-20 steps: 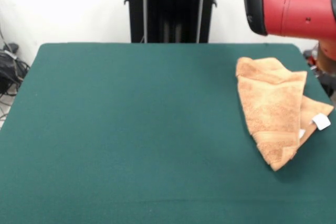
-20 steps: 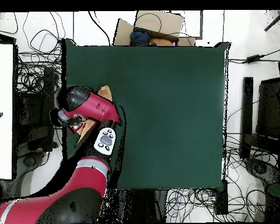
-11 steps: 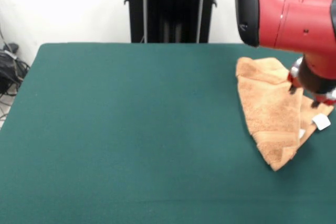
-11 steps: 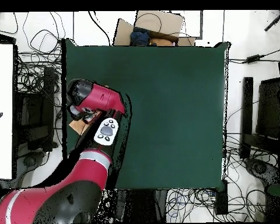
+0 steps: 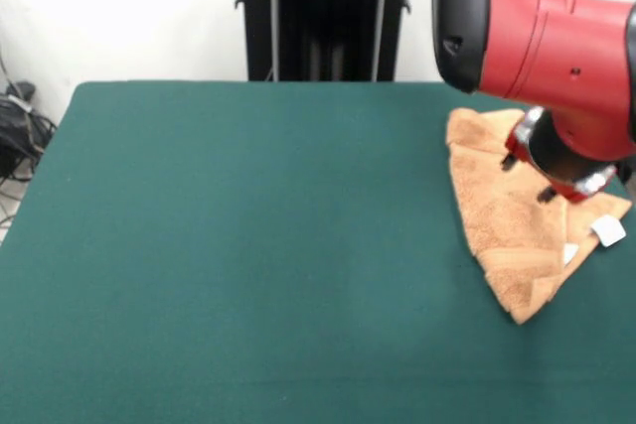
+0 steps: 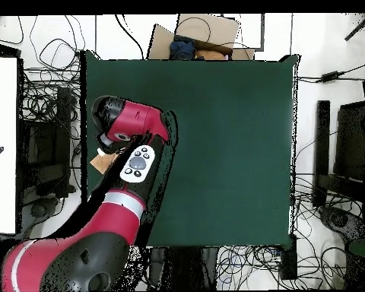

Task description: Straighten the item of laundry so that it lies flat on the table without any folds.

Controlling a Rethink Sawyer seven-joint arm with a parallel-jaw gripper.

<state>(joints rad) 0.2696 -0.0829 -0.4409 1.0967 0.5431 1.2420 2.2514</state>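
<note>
Towel [image 5: 512, 220] lies folded into a rough triangle near the edge of the table [image 5: 248, 245], white tag [image 5: 607, 230] at its outer corner. The gripper [image 5: 556, 171] hangs directly above the folded layers; fingers visible below the wrist, spread open. Step in hand, as judged: descend to pinch. Advice: take only the top layer near a free corner below the gripper (not the whole stack), then draw it outward, away from the fold.

Nubby terry towel [image 5: 507, 225], matt cloth table [image 5: 248, 245]

Robot lab (floor cables [image 6: 45, 99], pedestal [image 5: 325, 15])
</note>
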